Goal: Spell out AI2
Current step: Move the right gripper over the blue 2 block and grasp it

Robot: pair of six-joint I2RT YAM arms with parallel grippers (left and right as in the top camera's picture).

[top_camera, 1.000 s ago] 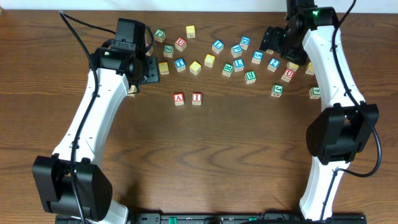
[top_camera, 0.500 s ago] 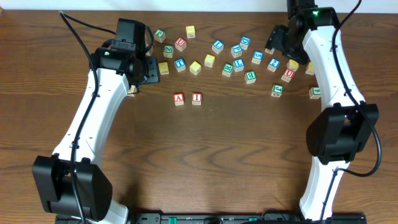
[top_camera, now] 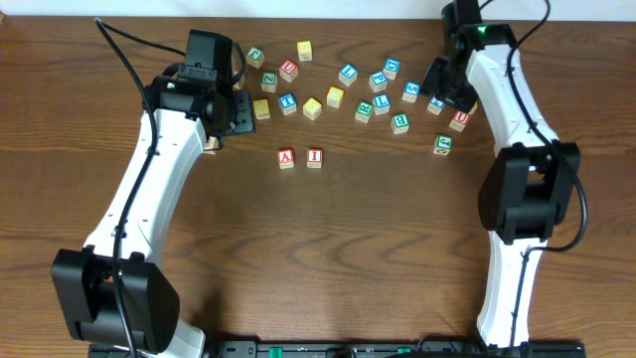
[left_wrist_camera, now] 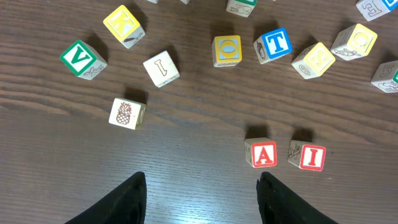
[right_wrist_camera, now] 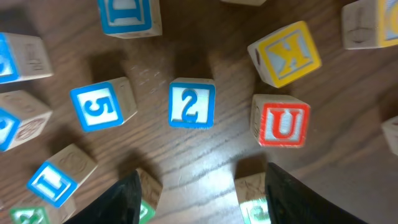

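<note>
— Right gripper [right_wrist_camera: 200,177], how does it stand?
— Its two dark fingers are about half open and nothing is between them. It hovers over the wooden cube with a blue 2 on white [right_wrist_camera: 192,103]. This cube lies on the brown wooden table [top_camera: 378,229], behind and to the right of the wooden cube with the red I [top_camera: 315,156], well apart from it.
— And the word?
— The wooden cube with the red A [top_camera: 286,157] sits just left of the red I cube, with a small gap between them. So two characters are placed, I judge, and the step in hand is to fetch the 2.
— What does the next move ask?
— To come down with one finger on each side of the 2 cube and close. It is tight: the wooden cube with the red U [right_wrist_camera: 283,122] and the one with the blue 5 [right_wrist_camera: 99,106] lie near it, one on each side, so a finger could push them. After that, the cube belongs just right of the red I cube.
— The left gripper [left_wrist_camera: 202,180]?
— Also about half open and empty, off to the left of the red I cube and touching nothing.
</note>
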